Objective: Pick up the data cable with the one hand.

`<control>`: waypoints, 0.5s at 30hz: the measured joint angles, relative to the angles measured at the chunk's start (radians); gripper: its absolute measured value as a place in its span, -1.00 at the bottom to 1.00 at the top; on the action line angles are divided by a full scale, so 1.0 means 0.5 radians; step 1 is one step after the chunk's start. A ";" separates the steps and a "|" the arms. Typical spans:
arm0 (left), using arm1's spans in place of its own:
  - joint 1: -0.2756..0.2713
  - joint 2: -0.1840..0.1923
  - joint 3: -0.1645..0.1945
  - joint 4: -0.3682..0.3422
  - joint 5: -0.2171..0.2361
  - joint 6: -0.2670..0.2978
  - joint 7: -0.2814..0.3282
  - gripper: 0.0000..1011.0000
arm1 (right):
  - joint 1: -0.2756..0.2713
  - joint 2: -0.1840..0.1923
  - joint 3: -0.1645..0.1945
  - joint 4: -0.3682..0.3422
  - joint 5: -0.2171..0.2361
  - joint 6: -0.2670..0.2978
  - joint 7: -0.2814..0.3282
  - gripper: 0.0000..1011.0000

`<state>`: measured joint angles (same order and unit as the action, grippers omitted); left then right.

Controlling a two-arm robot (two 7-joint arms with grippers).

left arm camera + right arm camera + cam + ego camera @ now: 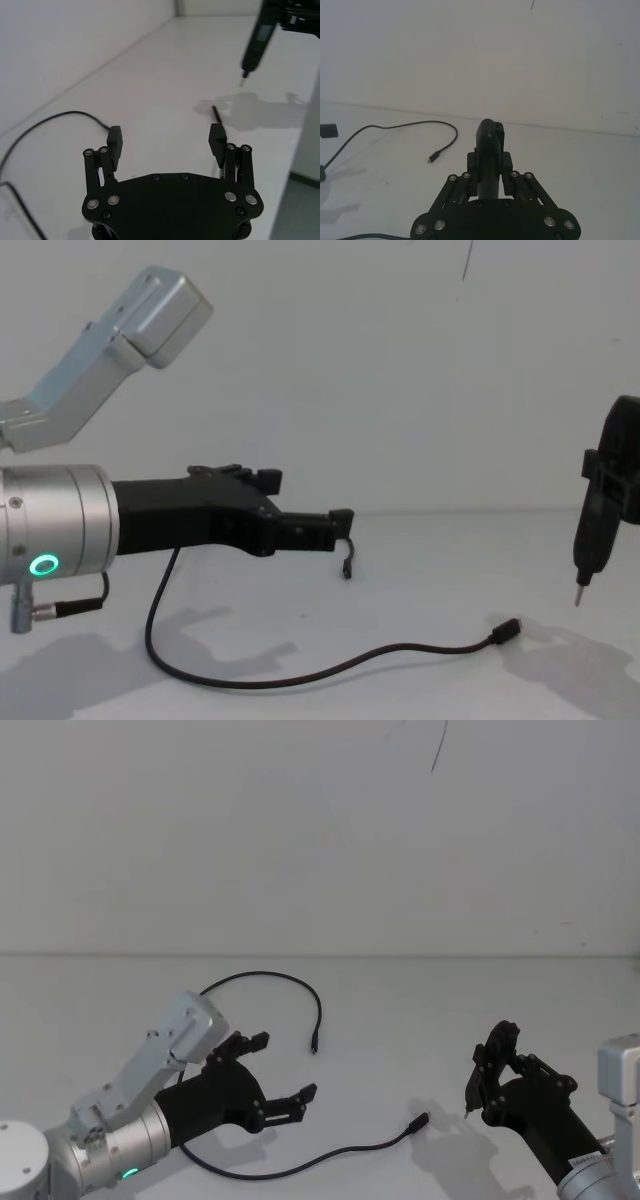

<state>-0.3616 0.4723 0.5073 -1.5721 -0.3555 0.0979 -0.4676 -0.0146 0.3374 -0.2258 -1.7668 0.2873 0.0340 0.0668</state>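
1. The white table (420, 1010) is carrying the whole scene and is meeting a plain wall at its far edge.
2. The left gripper (283, 1066), blocky and black on a silver cylinder (60, 530) with a green ring light (43, 565), is hovering above the table at about 8 o'clock in the head view. Its fingers are spread wide and grasping nothing.
3. The right gripper (500, 1065) is hanging at about 4 o'clock, well apart from the left one. Its fingers are clenched on a slim black tool (600, 510) that is pointing its metal pin down, clear of the table.
4. The data cable (330, 1155) is lying loose on the table. It is looping out at 12 o'clock from the left gripper, passing beneath it, and curving away at 5 o'clock.
5. One plug (314, 1045) is resting just beyond the open fingertips, at 1 o'clock from them; the other plug (418, 1122) is lying between the two grippers.
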 joint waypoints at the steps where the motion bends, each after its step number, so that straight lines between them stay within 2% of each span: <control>1: -0.012 0.004 0.006 0.008 -0.008 0.009 -0.025 0.98 | 0.000 0.000 0.000 0.000 0.000 0.000 0.000 -0.48; 2: -0.040 0.013 0.018 0.028 -0.026 0.031 -0.087 0.98 | 0.000 0.000 0.000 0.000 0.000 0.000 0.000 -0.48; 8: -0.144 0.037 0.074 0.116 -0.076 0.106 -0.291 0.98 | 0.000 0.000 0.000 0.000 0.000 0.000 0.000 -0.48; 15: -0.321 0.046 0.177 0.290 -0.108 0.211 -0.559 0.98 | 0.000 0.000 0.000 0.000 0.000 0.000 0.000 -0.48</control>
<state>-0.5219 0.4953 0.5958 -1.4271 -0.4096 0.2033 -0.7469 -0.0146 0.3375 -0.2258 -1.7668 0.2873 0.0340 0.0667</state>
